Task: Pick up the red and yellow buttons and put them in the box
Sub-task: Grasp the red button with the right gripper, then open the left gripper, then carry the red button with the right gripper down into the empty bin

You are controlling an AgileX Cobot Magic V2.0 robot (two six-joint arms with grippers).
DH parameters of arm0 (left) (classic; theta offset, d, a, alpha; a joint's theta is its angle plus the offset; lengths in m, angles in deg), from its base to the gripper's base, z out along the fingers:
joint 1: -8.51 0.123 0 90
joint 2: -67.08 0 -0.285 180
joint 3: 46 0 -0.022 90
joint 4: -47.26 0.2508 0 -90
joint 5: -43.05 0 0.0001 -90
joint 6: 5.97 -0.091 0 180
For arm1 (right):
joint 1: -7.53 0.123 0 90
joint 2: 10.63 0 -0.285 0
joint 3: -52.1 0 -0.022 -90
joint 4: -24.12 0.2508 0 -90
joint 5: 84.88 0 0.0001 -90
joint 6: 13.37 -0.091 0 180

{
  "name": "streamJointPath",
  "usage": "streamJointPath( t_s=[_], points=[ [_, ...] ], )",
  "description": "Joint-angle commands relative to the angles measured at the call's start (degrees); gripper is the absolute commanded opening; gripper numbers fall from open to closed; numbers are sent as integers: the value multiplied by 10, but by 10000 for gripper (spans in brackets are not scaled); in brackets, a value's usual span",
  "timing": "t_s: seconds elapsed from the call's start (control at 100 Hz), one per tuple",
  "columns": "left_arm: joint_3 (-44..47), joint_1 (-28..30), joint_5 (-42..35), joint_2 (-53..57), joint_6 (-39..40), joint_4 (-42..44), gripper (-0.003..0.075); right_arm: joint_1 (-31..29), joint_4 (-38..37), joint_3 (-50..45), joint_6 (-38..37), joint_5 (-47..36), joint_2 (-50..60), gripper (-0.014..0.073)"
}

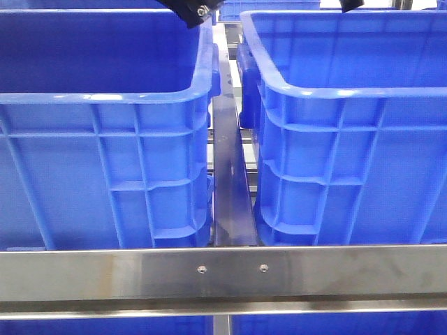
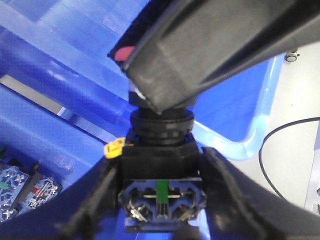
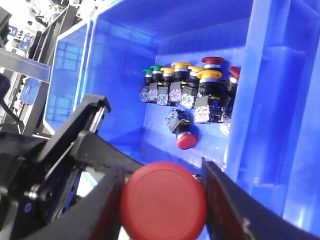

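Red domed push-button point(image 3: 164, 200) is sitting clamped in the right gripper point(image 3: 162, 202) above the big blue plastic crate point(image 3: 200, 40); the left gripper point(image 2: 160, 200) is gripping a black-bodied switch unit point(image 2: 161, 165).

Glossy blue plastic crates point(image 1: 105, 160) with ribbed walls; brushed metal rail point(image 1: 223, 273); smooth matt red button cap point(image 3: 163, 199).
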Motion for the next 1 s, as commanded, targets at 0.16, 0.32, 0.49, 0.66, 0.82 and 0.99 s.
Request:
streamJointPath(
  t_s=[0.16, 0.32, 0.49, 0.66, 0.82, 0.99],
  points=[
    [-18, -5, -21, 23, 1, -33, 638, -1, 32, 21, 7, 1, 20, 247],
    [-18, -5, -20, 23, 1, -33, 637, -31, 32, 31, 19, 9, 22, 247],
    [-18, -5, -18, 23, 1, -33, 637, -87, 31, 49, 56, 26, 23, 247],
    [-18, -5, -18, 23, 1, -33, 637, -137, 27, 50, 136, -5, 23, 246],
    [-18, -5, -18, 23, 1, -33, 637, -143, 17, 50, 233, -80, 22, 246],
    [-18, -5, -18, 23, 1, -33, 637, -142, 17, 50, 337, -154, 16, 246]
  ],
)
